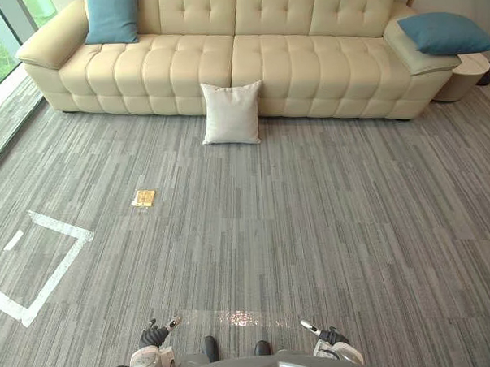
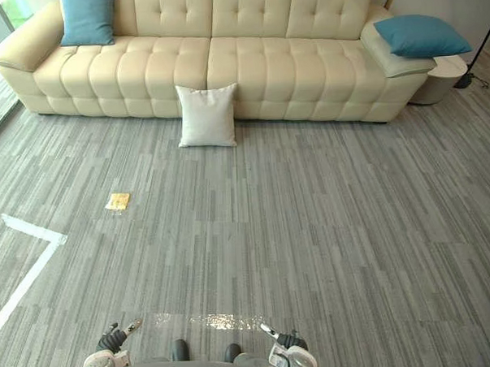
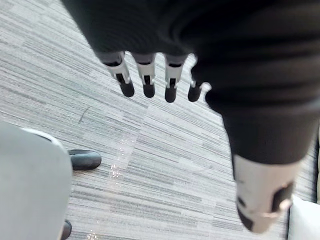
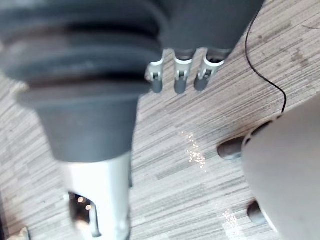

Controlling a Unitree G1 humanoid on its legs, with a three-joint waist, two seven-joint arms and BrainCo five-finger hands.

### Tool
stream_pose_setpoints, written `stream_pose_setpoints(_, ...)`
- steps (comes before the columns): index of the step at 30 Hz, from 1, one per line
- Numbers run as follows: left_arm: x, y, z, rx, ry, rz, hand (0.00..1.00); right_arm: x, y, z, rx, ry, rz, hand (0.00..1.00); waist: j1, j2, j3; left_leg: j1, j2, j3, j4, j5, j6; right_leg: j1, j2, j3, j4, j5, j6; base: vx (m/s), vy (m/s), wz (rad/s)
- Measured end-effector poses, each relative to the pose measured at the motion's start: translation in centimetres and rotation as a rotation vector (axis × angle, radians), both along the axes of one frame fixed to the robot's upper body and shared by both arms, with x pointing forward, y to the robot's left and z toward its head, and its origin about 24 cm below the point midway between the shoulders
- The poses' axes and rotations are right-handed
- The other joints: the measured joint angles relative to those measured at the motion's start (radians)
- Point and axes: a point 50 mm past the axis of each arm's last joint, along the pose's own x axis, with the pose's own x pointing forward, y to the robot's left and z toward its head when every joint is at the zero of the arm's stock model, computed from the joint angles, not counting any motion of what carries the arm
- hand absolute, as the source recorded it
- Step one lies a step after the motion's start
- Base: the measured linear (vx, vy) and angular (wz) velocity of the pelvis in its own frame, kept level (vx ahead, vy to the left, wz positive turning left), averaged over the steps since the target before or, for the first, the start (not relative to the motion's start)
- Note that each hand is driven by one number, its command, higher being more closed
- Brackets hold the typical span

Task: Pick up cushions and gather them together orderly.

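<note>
Spanning the far side, a cream tufted leather sofa point(image 1: 248, 61) carries one teal fabric cushion point(image 1: 112, 17) on its left seat and a second teal cushion point(image 1: 446, 32) on its right arm. A square off-white cushion point(image 1: 231, 112) stands on the carpet point(image 1: 311, 213) against the sofa's front. The left robot hand point(image 3: 148, 80) and right robot hand point(image 4: 181, 80) hang slack-fingered, empty.

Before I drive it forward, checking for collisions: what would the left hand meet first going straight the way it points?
Probably only the grey striped carpet: past the left hand's straight fingers nothing else lies in line, though depth is unclear.
</note>
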Motion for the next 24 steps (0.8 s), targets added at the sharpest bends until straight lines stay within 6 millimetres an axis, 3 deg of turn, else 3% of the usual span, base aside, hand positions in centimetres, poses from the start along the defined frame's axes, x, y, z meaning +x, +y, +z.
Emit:
stream_pose_setpoints(15, 0.6, 0.2, 0.1, -0.002, -0.009, 0.014, 0.00, 0.0, -0.2, 0.0, 0.016, -0.016, -0.050, 0.00, 0.001, 0.003, 0.026, -0.021, 0.004, 0.024, 0.008, -0.021, -0.024, -0.009, -0.004, -0.023, 0.004, -0.019, -0.005, -0.01, -0.005, 0.02)
stream_pose_setpoints(17, 1.2, 0.4, 0.3, -0.008, -0.027, 0.028, 0.00, 0.3, -0.6, 0.4, 0.015, -0.049, -0.083, 0.00, -0.003, 0.000, 0.051, -0.092, 0.047, 0.129, 0.189, -0.103, -0.058, -0.028, -0.025, -0.052, 0.076, -0.060, -0.010, 0.06, -0.020, 0.40)
stream_pose_setpoints(19, 1.6, 0.6, 0.5, -0.013, -0.051, 0.056, 0.00, 0.2, -0.7, 0.5, 0.010, -0.063, -0.101, 0.00, 0.012, -0.001, 0.061, -0.162, 0.079, 0.206, 0.378, -0.133, -0.078, -0.041, -0.048, -0.057, 0.142, -0.109, -0.009, 0.06, -0.006, 0.21)
stream_pose_setpoints(22, 1.9, 0.6, 0.8, -0.024, -0.079, 0.102, 0.00, 0.4, -0.8, 0.8, -0.002, -0.083, -0.082, 0.00, 0.016, 0.003, 0.069, -0.251, 0.133, 0.239, 0.631, -0.146, -0.060, -0.020, -0.061, -0.070, 0.174, -0.163, -0.019, 0.10, 0.033, 0.14)
stream_pose_setpoints(23, 2.3, 0.9, 1.0, -0.024, -0.103, 0.122, 0.00, 0.9, -0.5, 0.9, -0.001, -0.099, -0.064, 0.00, 0.020, 0.001, 0.082, -0.323, 0.178, 0.251, 0.771, -0.169, -0.060, -0.001, -0.060, -0.072, 0.174, -0.174, -0.025, 0.18, 0.084, 0.07)
stream_pose_setpoints(24, 2.4, 0.7, 1.1, -0.026, -0.108, 0.115, 0.00, 1.1, -0.9, 1.1, -0.011, -0.104, -0.066, 0.00, 0.022, 0.009, 0.080, -0.358, 0.204, 0.258, 0.759, -0.225, -0.053, 0.021, -0.069, -0.068, 0.175, -0.188, -0.018, 0.19, 0.094, 0.02)
